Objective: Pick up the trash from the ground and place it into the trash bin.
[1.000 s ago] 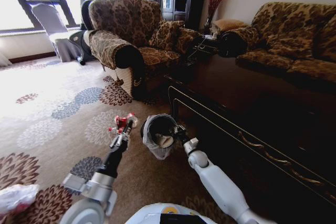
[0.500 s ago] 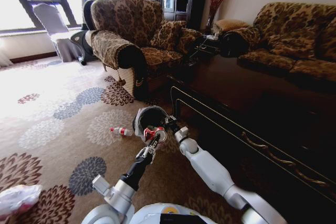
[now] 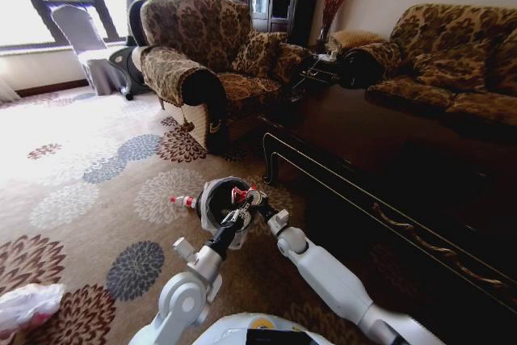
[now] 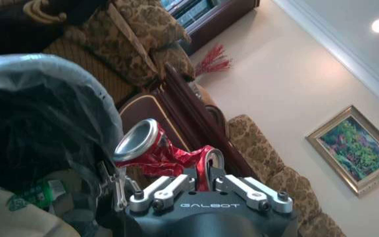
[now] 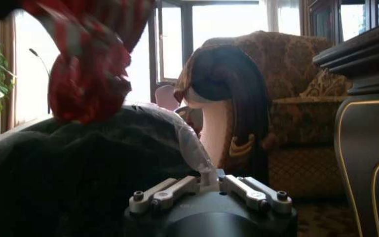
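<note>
Left gripper (image 3: 240,206) closed on a crushed red can (image 3: 244,195), held right above the open mouth of the trash bin (image 3: 212,204). Bin (black, pale bag liner) is off the carpet, tilted, its rim pinched shut in the right gripper (image 3: 260,202). Left wrist view: can (image 4: 160,152) between the fingers (image 4: 167,186), bin liner (image 4: 57,79) just beside. Clear bottle with red label (image 3: 184,201) lies on the carpet (image 3: 81,191) beside the bin. Pink-white bag (image 3: 24,303) lies well apart, near left.
</note>
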